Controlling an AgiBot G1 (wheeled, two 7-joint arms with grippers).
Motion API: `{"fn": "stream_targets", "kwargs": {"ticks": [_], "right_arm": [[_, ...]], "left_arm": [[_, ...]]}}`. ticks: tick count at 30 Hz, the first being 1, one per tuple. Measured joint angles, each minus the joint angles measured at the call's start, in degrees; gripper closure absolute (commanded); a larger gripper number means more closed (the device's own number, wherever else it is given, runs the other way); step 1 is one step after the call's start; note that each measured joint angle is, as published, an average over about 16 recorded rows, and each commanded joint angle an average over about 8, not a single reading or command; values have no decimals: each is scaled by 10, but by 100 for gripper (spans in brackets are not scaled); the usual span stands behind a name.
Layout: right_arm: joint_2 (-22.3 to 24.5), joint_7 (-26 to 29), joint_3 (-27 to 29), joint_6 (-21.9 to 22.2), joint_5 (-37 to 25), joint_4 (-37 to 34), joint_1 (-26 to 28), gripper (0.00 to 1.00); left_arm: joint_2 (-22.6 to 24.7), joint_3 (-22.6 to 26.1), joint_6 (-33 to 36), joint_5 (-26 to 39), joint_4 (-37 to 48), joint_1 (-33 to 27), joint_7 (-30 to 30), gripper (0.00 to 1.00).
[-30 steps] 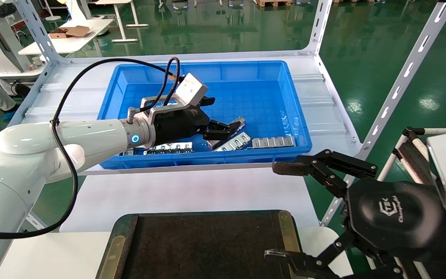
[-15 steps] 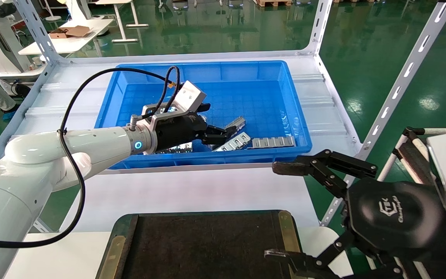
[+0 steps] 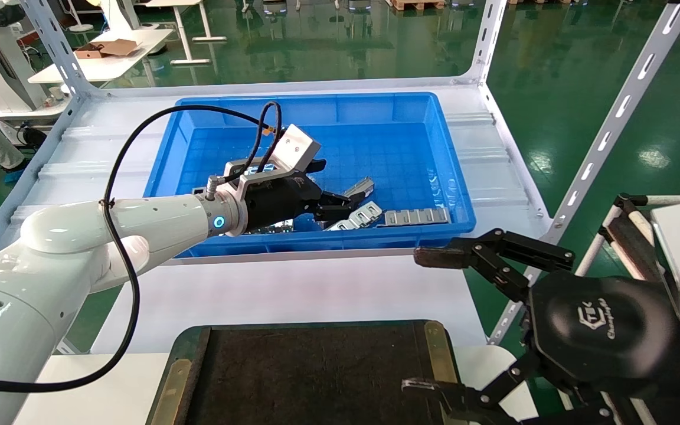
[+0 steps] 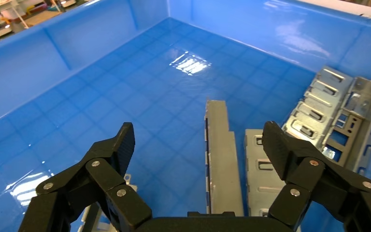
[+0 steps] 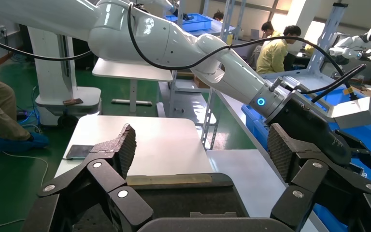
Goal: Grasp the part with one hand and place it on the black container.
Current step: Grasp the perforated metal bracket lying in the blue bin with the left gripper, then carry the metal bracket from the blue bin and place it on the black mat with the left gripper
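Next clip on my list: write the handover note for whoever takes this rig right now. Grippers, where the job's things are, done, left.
Left gripper: open, low inside the blue bin, fingers either side of the part, not closed on it.
Right gripper: open, holding nothing, parked at the right corner of the black container.
Part: lies on the bin floor beside the flat silver strips with cut-outs.
Black container: near edge of the table, nothing visible on it.
Done: the reach and lining up on the part.
Left: close on the part, lift it clear of the bin, set it on the black container.
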Motion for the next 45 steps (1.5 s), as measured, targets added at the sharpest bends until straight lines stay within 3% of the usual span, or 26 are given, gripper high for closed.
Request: {"fn": "stream_targets", "kwargs": {"ticks": [24,45], "right_arm": [[0,0,-1,0,1,0,0,100],[1,-1,-2,1,1,0,0,100]], "left_arm": [[-3,76,-45,-56,-12,13,-26,100],[-7,98,-32,-111,-6,2,-8,100]]}}
